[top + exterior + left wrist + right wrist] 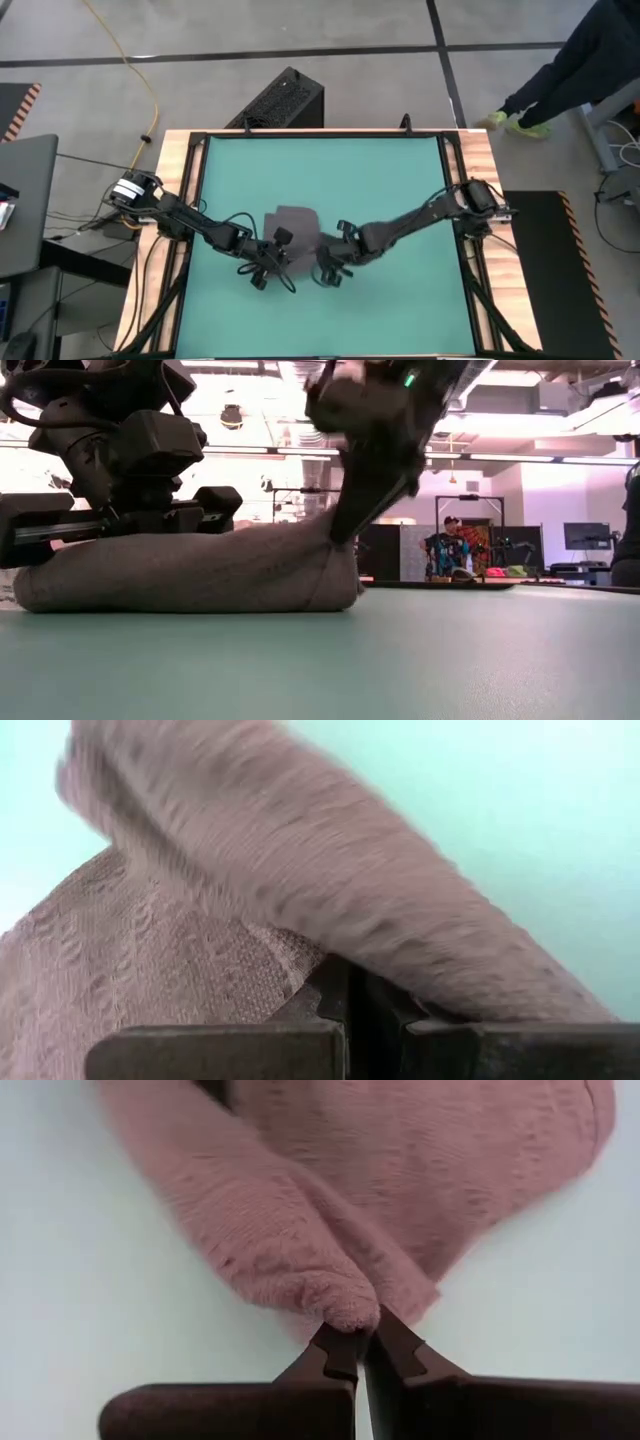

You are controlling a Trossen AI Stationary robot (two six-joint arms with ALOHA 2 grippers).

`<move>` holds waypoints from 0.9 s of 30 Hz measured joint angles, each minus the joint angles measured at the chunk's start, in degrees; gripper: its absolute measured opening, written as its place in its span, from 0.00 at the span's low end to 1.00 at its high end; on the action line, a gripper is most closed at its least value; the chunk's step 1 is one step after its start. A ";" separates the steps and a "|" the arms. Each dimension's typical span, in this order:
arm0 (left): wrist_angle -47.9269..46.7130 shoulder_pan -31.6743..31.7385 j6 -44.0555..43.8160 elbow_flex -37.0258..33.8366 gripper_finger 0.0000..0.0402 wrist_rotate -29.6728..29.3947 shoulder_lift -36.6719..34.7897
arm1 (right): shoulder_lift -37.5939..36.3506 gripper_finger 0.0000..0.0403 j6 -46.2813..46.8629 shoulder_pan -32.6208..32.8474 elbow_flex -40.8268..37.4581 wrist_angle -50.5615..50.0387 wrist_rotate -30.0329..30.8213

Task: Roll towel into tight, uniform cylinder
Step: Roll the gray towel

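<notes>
Lying partly rolled on the teal mat [400,200], the towel [297,232] is pinched by both claws, left claw [281,254] and right claw [322,258].

The towel [296,226], dusty pink and soft, lies near the middle of the teal mat [400,180], its near edge rolled into a thick, low fold.

1 overhead view, 1 table-level view, 2 close wrist views, all sharing the towel [297,228] on the mat [400,180].
</notes>
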 joint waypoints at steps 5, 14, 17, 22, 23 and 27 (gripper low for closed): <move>0.00 0.02 -0.04 -0.02 0.00 1.48 0.00 | 1.90 0.05 -0.64 -2.54 -0.92 0.70 -1.38; 1.12 0.02 -1.87 0.33 0.00 4.45 -0.17 | 1.90 0.05 -0.24 -5.22 -1.28 0.51 -4.64; -1.65 0.00 -1.40 1.58 0.00 5.67 -1.07 | 1.90 0.05 0.64 -6.39 -2.43 0.83 -5.01; -5.80 -0.14 -1.33 3.59 0.00 6.86 -4.89 | 1.92 0.05 0.67 -7.36 -2.82 -0.07 -5.60; -6.85 -0.15 -1.33 3.96 0.00 6.90 -5.85 | 1.92 0.05 0.33 -7.36 -2.85 -0.23 -5.54; -15.30 -0.24 -1.45 5.96 0.00 2.22 -11.08 | 1.99 0.05 -0.73 -7.36 -2.89 -0.06 -5.42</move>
